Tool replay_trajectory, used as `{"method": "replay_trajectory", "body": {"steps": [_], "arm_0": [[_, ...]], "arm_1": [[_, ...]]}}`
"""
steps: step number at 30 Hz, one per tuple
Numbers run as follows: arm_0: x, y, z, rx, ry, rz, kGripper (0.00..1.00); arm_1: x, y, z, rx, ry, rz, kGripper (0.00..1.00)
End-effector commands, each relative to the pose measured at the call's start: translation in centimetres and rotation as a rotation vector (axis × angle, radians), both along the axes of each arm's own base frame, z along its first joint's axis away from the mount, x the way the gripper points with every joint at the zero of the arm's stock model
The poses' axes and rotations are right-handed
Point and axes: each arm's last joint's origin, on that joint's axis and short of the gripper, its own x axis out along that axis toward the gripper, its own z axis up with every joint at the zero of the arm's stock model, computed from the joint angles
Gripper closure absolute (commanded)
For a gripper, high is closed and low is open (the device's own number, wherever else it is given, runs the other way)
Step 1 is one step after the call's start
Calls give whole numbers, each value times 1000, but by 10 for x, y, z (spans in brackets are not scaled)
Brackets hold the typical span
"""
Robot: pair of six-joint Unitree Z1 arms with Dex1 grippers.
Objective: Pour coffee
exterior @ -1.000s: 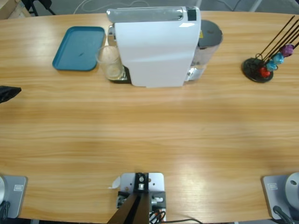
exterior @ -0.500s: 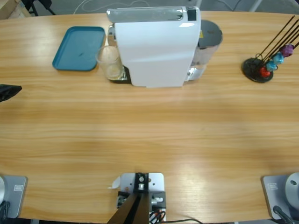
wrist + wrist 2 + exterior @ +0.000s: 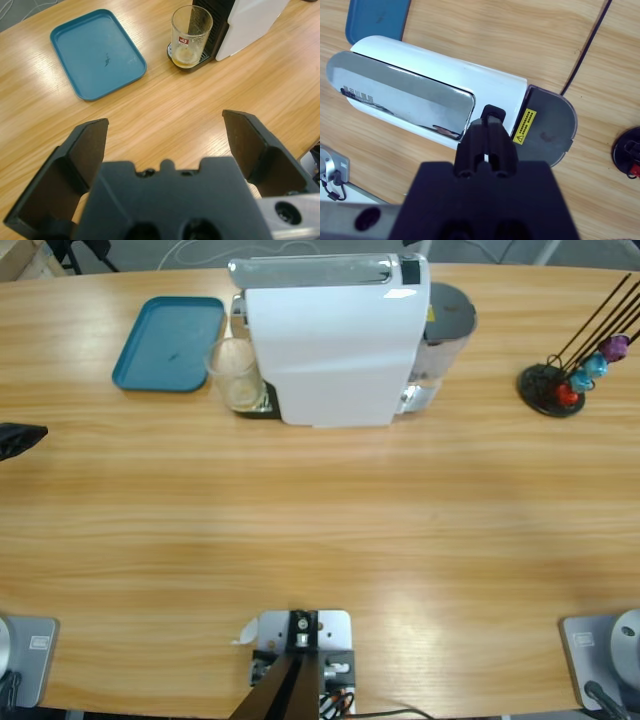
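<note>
While the left gripper (image 3: 165,145) is hanging well above bare wood with its two black jaws spread wide and nothing between them, only its black tip (image 3: 18,438) is showing at the 9 o'clock edge of the high view. Ahead of it in the left wrist view, the clear glass cup (image 3: 190,36) is standing upright on the drip tray (image 3: 175,52) of the white coffee machine (image 3: 250,22), toward 1 o'clock. A thin pale-brown layer of coffee (image 3: 185,59) is lying at the bottom of that cup, and a small red label is showing on its wall. The teal tray (image 3: 97,52) is lying flat on the table (image 3: 165,107) at about 11 o'clock from the gripper, just beside the cup but not touching it.

In the high view the cup (image 3: 236,374) is sitting at the machine's (image 3: 335,340) 9 o'clock side, with the tray (image 3: 170,343) further toward 9 o'clock. A dark grey water tank (image 3: 448,315) is sitting against the machine at its 3 o'clock side. Well apart, near the 3 o'clock edge of the table (image 3: 320,530), a black capsule stand (image 3: 552,388) is holding red, blue and purple capsules on thin rods.

The right gripper (image 3: 489,125) is looking straight down on the machine's chrome lid (image 3: 405,97) from above, its jaws pressed together with nothing gripped. A yellow warning sticker (image 3: 524,126) is showing beside the tank's lid (image 3: 547,130).
</note>
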Motion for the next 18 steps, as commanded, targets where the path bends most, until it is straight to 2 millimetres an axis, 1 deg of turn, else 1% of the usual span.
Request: {"method": "replay_trajectory", "body": {"steps": [1,7,12,18], "arm_0": [[-3,2,-13,22,22,12,0],[-3,2,-14,25,25,11,0],[-3,2,-14,24,24,11,0],[-3,2,-15,25,26,11,0]], "arm_1": [[19,0,-28,-65,47,-29,1000],[16,1,-30,-72,60,-22,1000],[21,4,-38,-79,74,-20,1000],[23,5,-39,-80,70,-19,1000]]}}
